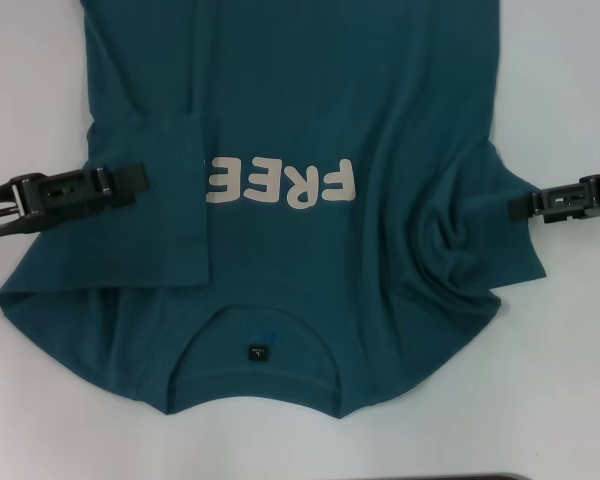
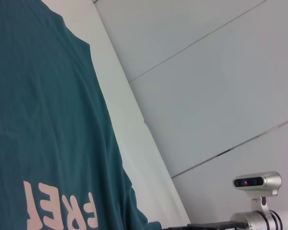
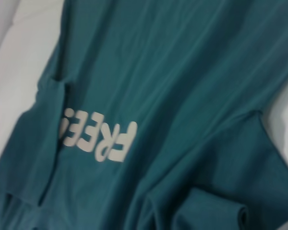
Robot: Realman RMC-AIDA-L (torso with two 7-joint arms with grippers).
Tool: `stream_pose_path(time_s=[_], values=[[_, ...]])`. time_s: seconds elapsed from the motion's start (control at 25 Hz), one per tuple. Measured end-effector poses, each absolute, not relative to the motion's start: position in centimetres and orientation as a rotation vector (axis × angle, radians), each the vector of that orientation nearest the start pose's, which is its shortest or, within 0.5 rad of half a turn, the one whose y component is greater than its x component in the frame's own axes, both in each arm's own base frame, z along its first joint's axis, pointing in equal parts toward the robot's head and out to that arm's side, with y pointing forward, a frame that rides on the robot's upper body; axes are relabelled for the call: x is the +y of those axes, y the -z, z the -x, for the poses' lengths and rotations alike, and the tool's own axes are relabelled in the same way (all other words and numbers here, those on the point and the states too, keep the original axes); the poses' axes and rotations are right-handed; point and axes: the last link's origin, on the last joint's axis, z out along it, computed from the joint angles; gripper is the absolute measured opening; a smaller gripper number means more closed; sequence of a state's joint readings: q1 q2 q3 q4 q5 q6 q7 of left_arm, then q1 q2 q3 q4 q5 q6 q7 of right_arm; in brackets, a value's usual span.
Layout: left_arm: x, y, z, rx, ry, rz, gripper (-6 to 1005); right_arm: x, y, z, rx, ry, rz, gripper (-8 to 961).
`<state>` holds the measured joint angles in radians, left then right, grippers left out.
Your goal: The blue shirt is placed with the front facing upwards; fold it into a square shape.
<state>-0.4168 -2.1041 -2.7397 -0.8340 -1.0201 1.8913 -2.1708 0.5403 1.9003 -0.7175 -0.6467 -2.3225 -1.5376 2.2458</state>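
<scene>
Now the shirt [image 1: 380,120] is lying with its left sleeve folded in; both hands, grip state unclear, are flanking it. The right sleeve needs flattening before folding.

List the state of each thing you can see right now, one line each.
blue shirt: flat, front up, collar nearest the robot, left sleeve folded in over the lettering's end, right sleeve bunched.
left gripper: high over the folded left sleeve.
right gripper: at the shirt's right edge by the bunched sleeve.
table: white, under the shirt.
</scene>
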Motion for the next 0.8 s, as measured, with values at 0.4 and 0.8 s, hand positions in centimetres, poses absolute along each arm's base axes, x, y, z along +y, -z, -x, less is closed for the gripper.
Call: stream_pose_path(time_s=[0.4, 0.8], values=[[27.4, -4.4, 28.8, -1.776, 0.999, 2.394, 792, 33.7, -4.8, -32.0, 1.656, -0.177, 2.419, 839], [27.4, -4.5, 29.0, -1.781, 0.996, 2.385, 792, 34.0, -4.1, -31.2, 1.631, -0.159, 2.455, 837]])
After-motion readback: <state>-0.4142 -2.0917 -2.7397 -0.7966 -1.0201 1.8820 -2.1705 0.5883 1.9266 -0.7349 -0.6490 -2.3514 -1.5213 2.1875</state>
